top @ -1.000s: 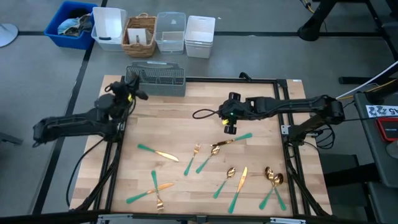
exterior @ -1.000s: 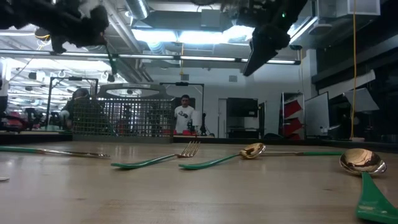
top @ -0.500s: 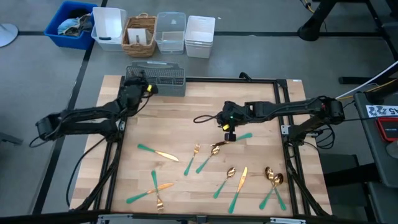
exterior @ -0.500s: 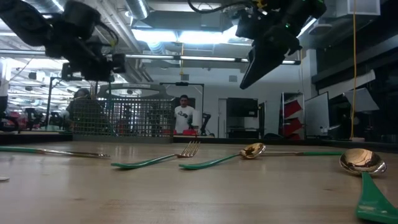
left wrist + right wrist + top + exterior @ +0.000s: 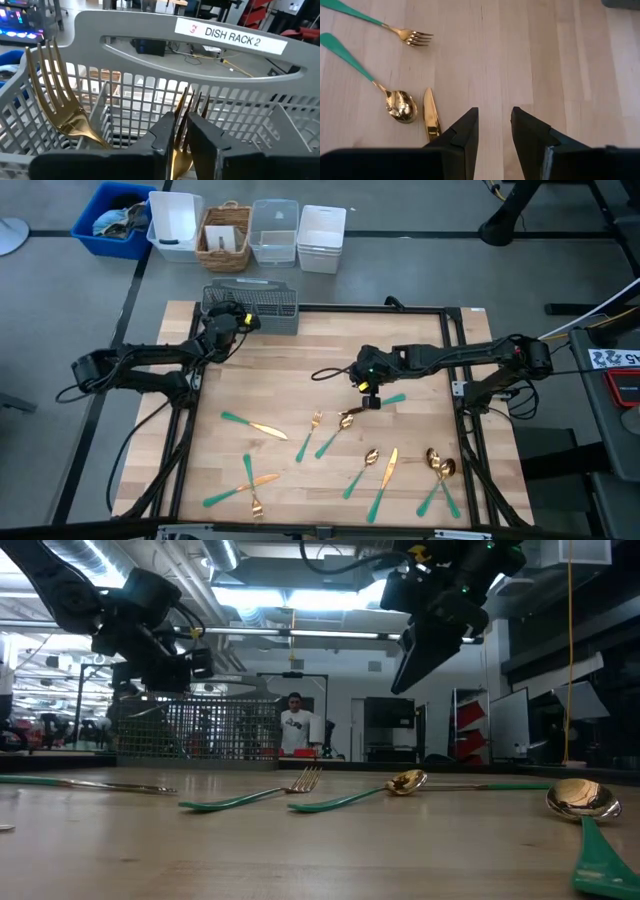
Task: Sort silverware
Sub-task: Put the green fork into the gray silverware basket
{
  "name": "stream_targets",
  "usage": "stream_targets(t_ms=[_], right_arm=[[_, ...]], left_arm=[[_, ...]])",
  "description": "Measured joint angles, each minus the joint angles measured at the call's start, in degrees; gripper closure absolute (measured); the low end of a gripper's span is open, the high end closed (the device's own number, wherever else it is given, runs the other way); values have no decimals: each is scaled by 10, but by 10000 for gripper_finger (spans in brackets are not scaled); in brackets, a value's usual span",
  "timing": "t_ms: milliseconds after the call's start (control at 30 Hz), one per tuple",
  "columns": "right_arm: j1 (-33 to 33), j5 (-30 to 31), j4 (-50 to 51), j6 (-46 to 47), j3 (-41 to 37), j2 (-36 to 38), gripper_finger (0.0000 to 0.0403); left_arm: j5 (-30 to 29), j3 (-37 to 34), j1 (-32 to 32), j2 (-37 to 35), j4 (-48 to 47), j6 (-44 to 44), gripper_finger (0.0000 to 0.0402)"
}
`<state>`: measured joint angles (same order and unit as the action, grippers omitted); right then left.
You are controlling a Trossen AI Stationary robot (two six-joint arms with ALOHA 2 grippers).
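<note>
A grey dish rack [image 5: 250, 308] stands at the table's far edge. My left gripper [image 5: 238, 320] reaches level into it, slightly open around a gold fork [image 5: 192, 107] that stands tines up. A second fork [image 5: 55, 100] leans in the rack beside it. My right gripper [image 5: 368, 402] hangs open above the middle of the table, slanting down, with nothing between its fingers [image 5: 465, 132]. Below it lie a spoon [image 5: 400, 107], a knife blade [image 5: 431, 120] and a fork [image 5: 410, 36]. Several more pieces of silverware [image 5: 385, 475] with teal handles lie flat toward the near edge. My left gripper has the fork's gold tines and head between its two fingers. The fingers come at it about level from the table's near side and lie across the fork. The fork stands upright inside the rack's wall [image 5: 200, 65]; its handle is hidden below the fingers.
Beyond the far edge stand a blue bin [image 5: 110, 220], white tubs [image 5: 175, 220], a wicker basket [image 5: 225, 235] and a clear tub [image 5: 275, 230]. A black cable [image 5: 330, 365] loops on the table by the right arm. A person [image 5: 295, 725] stands far off in the room.
My left gripper has carried the fork toward the far edge and down to the dish rack, levelling out as it went; the fork now stands inside the rack. My right gripper has sunk a little toward the table and tipped further down.
</note>
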<state>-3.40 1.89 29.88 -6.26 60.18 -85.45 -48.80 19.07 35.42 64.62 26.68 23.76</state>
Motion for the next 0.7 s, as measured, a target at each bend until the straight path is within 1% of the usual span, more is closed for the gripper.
stream_targets(t_ms=[167, 400, 533, 700], right_arm=[[0, 0, 0, -2, 0, 0, 288], [0, 0, -7, -2, 0, 0, 288], [0, 0, -57, 1, 0, 0, 288], [0, 0, -150, 2, 0, -16, 288]], left_arm=[[0, 0, 1, 0, 0, -1, 372], [0, 0, 8, 0, -3, -1, 369], [0, 0, 8, 0, -6, -1, 369], [0, 0, 7, 0, -8, -1, 369]])
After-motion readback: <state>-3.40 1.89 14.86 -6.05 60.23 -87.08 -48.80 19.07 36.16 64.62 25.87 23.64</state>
